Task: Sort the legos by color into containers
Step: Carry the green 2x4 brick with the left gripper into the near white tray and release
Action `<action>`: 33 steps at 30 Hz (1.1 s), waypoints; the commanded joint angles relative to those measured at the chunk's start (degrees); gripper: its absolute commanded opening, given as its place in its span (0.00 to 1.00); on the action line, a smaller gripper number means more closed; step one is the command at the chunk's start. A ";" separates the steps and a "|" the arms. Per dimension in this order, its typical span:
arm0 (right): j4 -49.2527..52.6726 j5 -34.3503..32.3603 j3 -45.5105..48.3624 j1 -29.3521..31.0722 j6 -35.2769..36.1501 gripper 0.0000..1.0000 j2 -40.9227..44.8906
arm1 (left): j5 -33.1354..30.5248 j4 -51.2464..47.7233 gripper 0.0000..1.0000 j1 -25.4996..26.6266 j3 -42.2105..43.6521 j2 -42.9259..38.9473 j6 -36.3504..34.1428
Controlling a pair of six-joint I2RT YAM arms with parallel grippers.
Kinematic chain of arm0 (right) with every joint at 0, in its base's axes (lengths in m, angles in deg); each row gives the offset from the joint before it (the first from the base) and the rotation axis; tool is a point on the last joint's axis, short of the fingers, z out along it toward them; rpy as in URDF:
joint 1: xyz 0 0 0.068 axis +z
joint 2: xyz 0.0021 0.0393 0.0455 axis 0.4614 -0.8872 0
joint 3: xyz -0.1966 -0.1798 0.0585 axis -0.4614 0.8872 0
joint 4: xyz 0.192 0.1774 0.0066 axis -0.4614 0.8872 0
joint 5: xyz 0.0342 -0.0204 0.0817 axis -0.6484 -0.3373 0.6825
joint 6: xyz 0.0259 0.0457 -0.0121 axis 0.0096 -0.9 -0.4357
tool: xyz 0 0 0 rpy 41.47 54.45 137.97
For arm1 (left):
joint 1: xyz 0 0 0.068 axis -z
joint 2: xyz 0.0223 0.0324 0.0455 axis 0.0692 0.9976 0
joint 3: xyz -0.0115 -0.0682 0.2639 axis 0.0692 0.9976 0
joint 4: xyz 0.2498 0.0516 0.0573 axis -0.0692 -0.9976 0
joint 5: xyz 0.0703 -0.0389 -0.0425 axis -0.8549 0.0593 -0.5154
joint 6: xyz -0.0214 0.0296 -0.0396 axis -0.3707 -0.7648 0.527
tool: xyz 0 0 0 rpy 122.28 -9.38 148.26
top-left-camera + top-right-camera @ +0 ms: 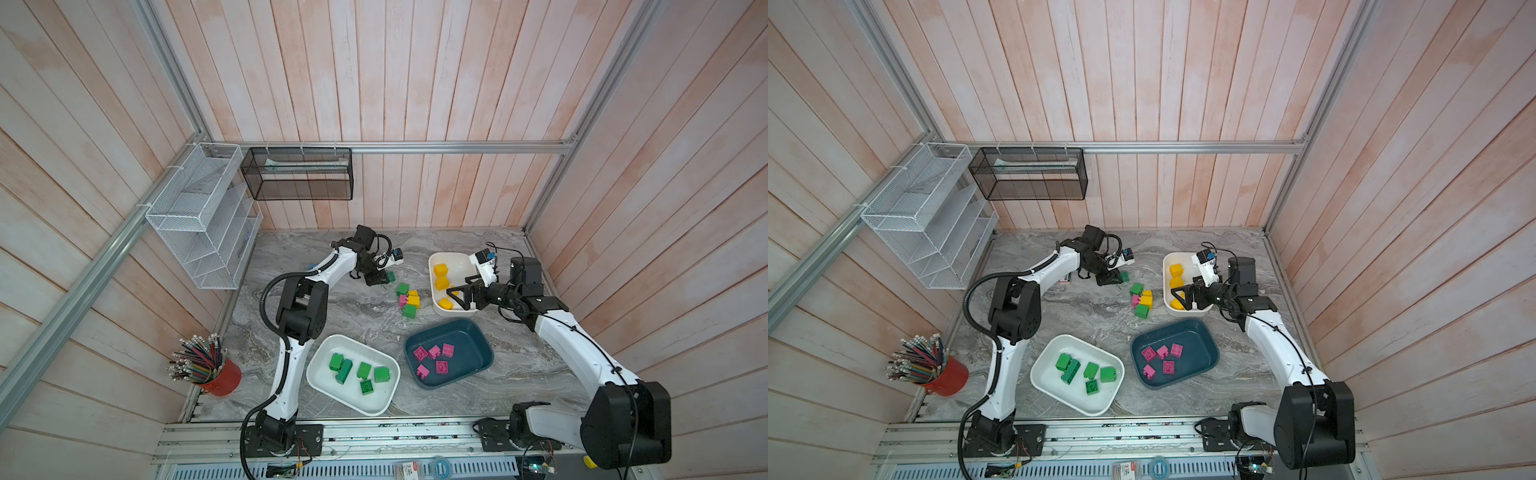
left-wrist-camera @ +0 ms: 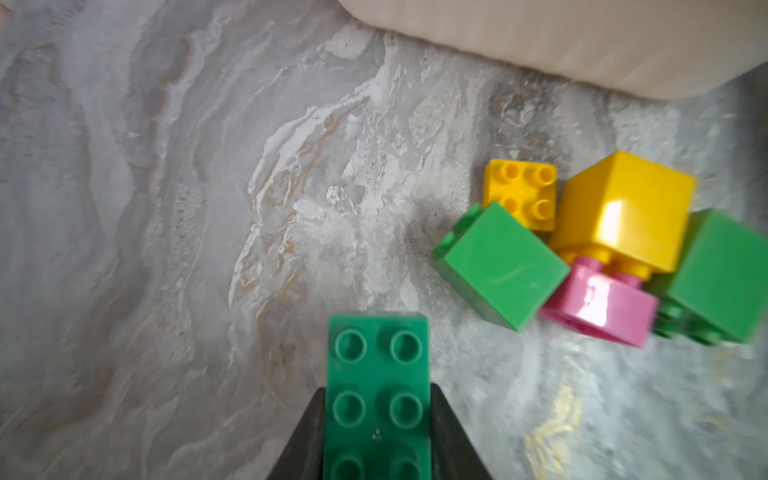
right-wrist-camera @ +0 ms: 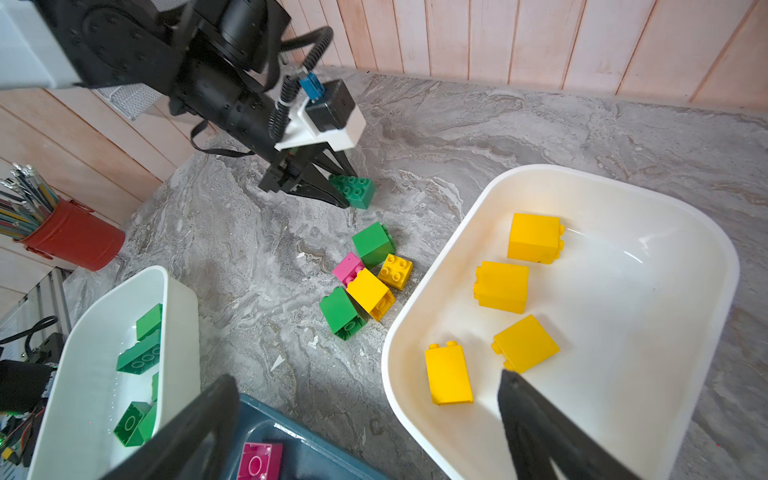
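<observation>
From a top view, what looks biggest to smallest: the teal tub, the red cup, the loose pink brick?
1. teal tub
2. red cup
3. loose pink brick, by far the smallest

This is a robotics lab cell dressed as a desk corner: an aluminium frame (image 1: 415,147) carries pale plank walls (image 1: 415,75) around a marble-look tabletop (image 1: 365,320). Along the lower edge of both top views, a left arm (image 1: 289,370) and a right arm (image 1: 573,349) are bolted to a slotted metal rail (image 1: 395,434), with a bare circuit board (image 1: 538,464) below it. At the left, wire baskets (image 1: 199,216) and a pencil cup (image 1: 222,378) supply the office look.
</observation>
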 commanded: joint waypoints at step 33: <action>1.92 0.03 -4.57 5.59 2.60 0.98 -2.70 | -24.55 -1.55 0.31 30.01 68.08 -69.23 82.78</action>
